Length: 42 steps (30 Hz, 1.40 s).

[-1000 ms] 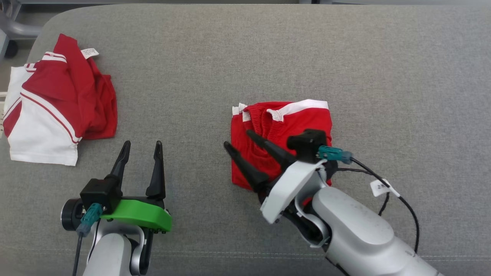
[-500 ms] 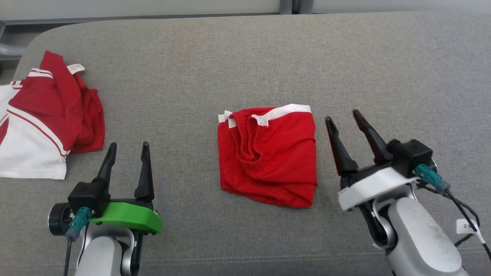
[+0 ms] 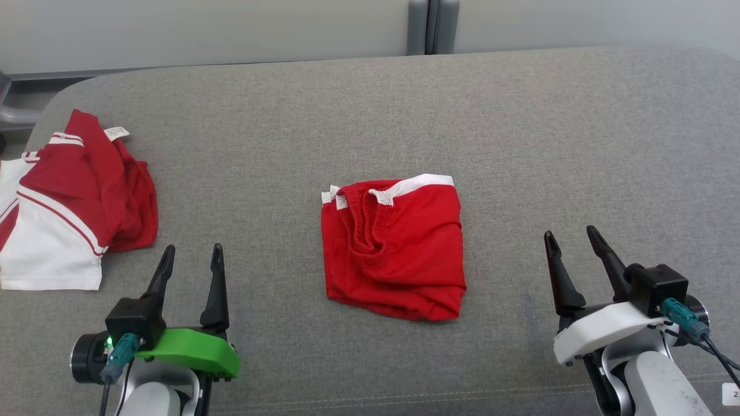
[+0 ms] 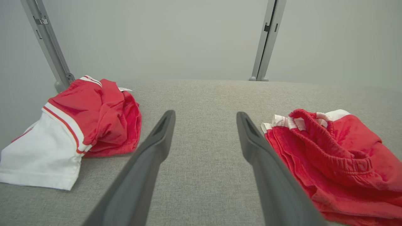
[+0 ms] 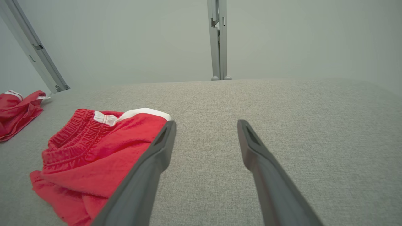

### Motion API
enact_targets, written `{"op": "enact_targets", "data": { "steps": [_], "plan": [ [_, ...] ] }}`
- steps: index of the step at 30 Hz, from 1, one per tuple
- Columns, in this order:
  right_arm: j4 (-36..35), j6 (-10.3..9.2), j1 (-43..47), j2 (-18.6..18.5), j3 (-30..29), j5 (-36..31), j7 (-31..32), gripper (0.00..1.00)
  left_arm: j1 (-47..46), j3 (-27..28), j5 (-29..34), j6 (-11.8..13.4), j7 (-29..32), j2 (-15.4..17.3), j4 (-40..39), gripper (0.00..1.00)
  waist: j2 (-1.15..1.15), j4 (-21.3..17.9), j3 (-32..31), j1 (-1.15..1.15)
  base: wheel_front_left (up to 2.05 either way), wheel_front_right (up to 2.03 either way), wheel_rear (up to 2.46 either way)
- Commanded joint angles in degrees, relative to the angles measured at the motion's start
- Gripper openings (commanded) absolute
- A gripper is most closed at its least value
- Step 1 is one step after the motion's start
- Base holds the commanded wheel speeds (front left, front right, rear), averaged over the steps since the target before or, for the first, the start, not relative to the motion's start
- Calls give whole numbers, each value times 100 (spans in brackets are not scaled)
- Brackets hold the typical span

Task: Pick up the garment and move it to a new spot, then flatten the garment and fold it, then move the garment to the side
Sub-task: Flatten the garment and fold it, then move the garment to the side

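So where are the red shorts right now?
The red shorts lie in the middle of the gray cushion in the head view, between the left end effector and the right end effector, touching neither.

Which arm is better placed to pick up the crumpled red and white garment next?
Probably the left. The left gripper stands open close beside the red and white garment, while the right gripper, also open, is on the far side of the folded red shorts.
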Motion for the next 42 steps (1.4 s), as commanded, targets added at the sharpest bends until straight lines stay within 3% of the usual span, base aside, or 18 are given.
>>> {"op": "enact_targets", "data": {
  "steps": [1, 14, 18, 25, 37, 38, 39, 40, 42],
  "plan": [
    [-37, -4, 65, 14, -26, -37, 20, 100, 84, 11, 18, 42, 15, 55, -28, 100, 0, -22, -31, 0, 0, 0, 0],
    [-53, -4, -106, -164, 159, -116, 476, 100, -97, -132, 28, 71, 82, 44, -172, 100, 0, 223, 151, 0, 0, 0, 0],
    [252, -5, -374, -342, 536, 24, 798, 100, -243, -236, -15, 40, 32, -53, -113, 100, 0, 512, 365, 0, 0, 0, 0],
    [860, -5, -736, -340, 933, 346, 935, 100, -347, -358, -117, 6, -60, -207, 52, 100, 0, 882, 546, 0, 0, 0, 0],
    [1803, -4, -1332, -334, 1435, 893, 1393, 100, -534, -445, -116, -8, -130, -284, 218, 100, 0, 1042, 685, 0, 0, 0, 0],
    [1819, -5, -1354, -334, 1474, 941, 1409, 49, -547, -438, -115, -9, -134, -289, 228, 100, 0, 1034, 690, 0, 0, 0, 0],
    [1827, -4, -1373, -355, 1512, 955, 1431, 21, -553, -433, -118, -7, -137, -293, 234, 100, 0, 1021, 693, 0, 0, 0, 0],
    [1826, -4, -1385, -376, 1548, 970, 1443, 0, -552, -420, -119, -1, -139, -295, 240, 100, 0, 999, 695, 0, 0, 0, 0],
    [1776, -4, -1399, -413, 1611, 978, 1421, 0, -545, -406, -121, 0, -144, -298, 246, 100, 0, 945, 696, 0, 0, 0, 0]
  ]
}}
